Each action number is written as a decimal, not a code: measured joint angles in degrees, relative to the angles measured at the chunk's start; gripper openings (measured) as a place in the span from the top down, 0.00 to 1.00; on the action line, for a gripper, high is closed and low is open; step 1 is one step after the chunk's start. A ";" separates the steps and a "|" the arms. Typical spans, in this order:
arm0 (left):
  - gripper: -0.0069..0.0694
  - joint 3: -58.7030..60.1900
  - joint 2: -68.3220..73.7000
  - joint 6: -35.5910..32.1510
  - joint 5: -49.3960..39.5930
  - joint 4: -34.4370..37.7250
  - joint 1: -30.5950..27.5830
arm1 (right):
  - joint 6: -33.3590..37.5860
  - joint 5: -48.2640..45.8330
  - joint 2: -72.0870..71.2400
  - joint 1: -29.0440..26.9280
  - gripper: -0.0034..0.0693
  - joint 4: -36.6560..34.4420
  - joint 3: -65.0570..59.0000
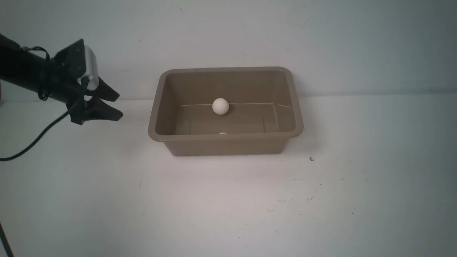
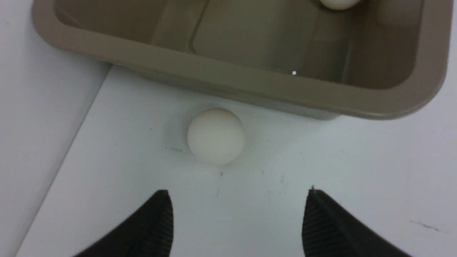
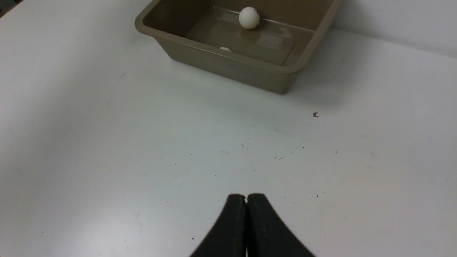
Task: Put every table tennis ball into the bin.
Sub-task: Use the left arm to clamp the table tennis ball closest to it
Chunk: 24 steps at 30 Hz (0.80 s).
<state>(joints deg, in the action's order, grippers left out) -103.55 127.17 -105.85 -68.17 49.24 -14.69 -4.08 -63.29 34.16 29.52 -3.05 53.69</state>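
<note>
The left end effector [image 1: 120,105] is held above the counter [image 1: 228,200], off to the left of the bin [image 1: 225,137], with its tips pointing toward the bin. Its two black fingers [image 2: 157,221] are spread wide apart and hold nothing. A black cable [image 1: 43,134] hangs from the arm behind it.

In the left wrist view, one off-white ball [image 2: 216,136] lies on the white counter ahead of the open fingers, clear of both. It sits close to the outside of the bin, just clear of the flared rim.

The right end effector [image 3: 246,197] is high over the near part of the counter, well apart from the bin. Its fingers are pressed together with nothing between them. It does not appear in the front view.

The bin is a tan-brown rectangular tub standing at the back of the counter, near a pale wall [image 1: 321,43]. Two balls are inside it. A ball with a small dark mark [image 3: 249,17] rests on the floor of the bin toward the far side. A second ball [image 3: 225,49] lies against the near side, mostly hidden behind the rim, with only its top showing.
</note>
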 joint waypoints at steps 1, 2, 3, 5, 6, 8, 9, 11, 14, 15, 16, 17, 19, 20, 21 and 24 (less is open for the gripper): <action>0.34 0.00 0.80 -0.96 0.21 0.35 0.00 | -0.48 -0.40 0.00 0.00 0.97 0.00 0.00; 0.34 0.00 1.41 -1.59 0.47 0.70 0.00 | -0.75 -0.58 0.00 0.00 0.97 0.00 0.00; 0.34 0.00 2.17 -2.29 0.72 1.10 0.00 | -1.10 -0.74 0.00 0.00 0.97 0.00 0.00; 0.34 0.00 3.28 -3.33 0.94 2.21 0.00 | -1.60 -0.80 0.00 0.00 0.97 0.00 0.00; 0.34 0.00 3.81 -3.75 1.03 2.89 0.00 | -1.80 -0.80 0.00 0.00 0.97 0.00 0.00; 0.34 -0.06 5.46 -5.38 1.36 5.80 0.00 | -2.04 -0.86 0.00 0.00 0.97 0.00 0.00; 0.34 -0.13 6.06 -6.14 1.43 6.85 0.06 | -2.17 -0.91 0.00 0.00 0.97 0.00 0.00; 0.34 -0.26 6.67 -6.99 1.59 7.77 0.11 | -2.17 -0.96 0.00 0.00 0.97 0.00 0.00; 0.34 -0.51 7.81 -8.52 2.56 9.42 1.04 | -2.17 -0.96 0.00 0.00 0.97 -0.06 0.00; 0.34 -0.51 7.97 -8.70 2.85 9.56 1.25 | -2.17 -0.96 0.00 0.00 0.97 -0.06 0.00; 0.34 -0.51 7.98 -8.75 3.03 9.62 1.39 | -2.17 -0.96 0.00 0.00 0.97 -0.06 0.00; 0.34 -0.51 8.19 -9.05 4.57 9.87 2.11 | -2.17 -0.97 0.00 0.00 0.97 -0.06 0.00; 0.34 -0.51 8.19 -9.19 6.98 10.09 3.14 | -2.30 -0.97 0.00 0.00 0.97 -0.10 0.00; 0.34 -0.51 8.19 -9.25 7.57 10.21 3.42 | -2.30 -0.97 0.00 0.00 0.97 -0.10 0.00; 0.34 -0.51 8.19 -9.25 7.86 10.32 3.72 | -2.30 -0.97 0.00 0.00 0.97 -0.10 0.00; 0.34 -0.51 8.31 -9.31 8.72 10.32 4.66 | -2.30 -0.97 0.00 0.00 0.97 -0.16 0.00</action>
<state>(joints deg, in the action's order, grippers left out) -104.06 135.49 -115.15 -59.45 59.56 -10.02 -6.38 -64.26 34.16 29.52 -3.21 53.69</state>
